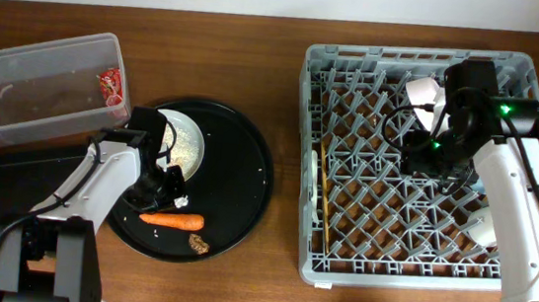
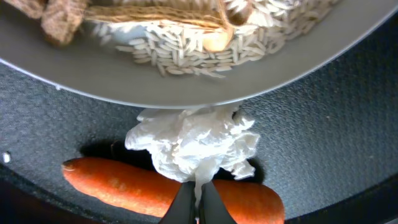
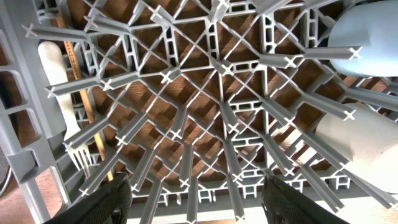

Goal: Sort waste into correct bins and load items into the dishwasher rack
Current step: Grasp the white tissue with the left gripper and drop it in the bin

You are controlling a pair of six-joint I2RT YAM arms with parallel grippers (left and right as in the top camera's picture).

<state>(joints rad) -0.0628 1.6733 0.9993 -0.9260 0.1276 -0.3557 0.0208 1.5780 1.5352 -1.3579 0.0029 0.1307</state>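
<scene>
Pinching tissue wad [image 2: 193, 146]: left hand [image 2: 198, 200].

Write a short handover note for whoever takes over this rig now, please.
Left gripper: jaws pinched on the white tissue wad, beside the orange carrot on the large round black tray.
Right gripper: open, empty, over the square grey plastic dishwasher rack.
Done: crumpled red wrapper in the clear plastic tub; white plastic fork, light-blue cup in rack.
Left: tissue, carrot, small brown lump, round white plate with beige scraps.
</scene>
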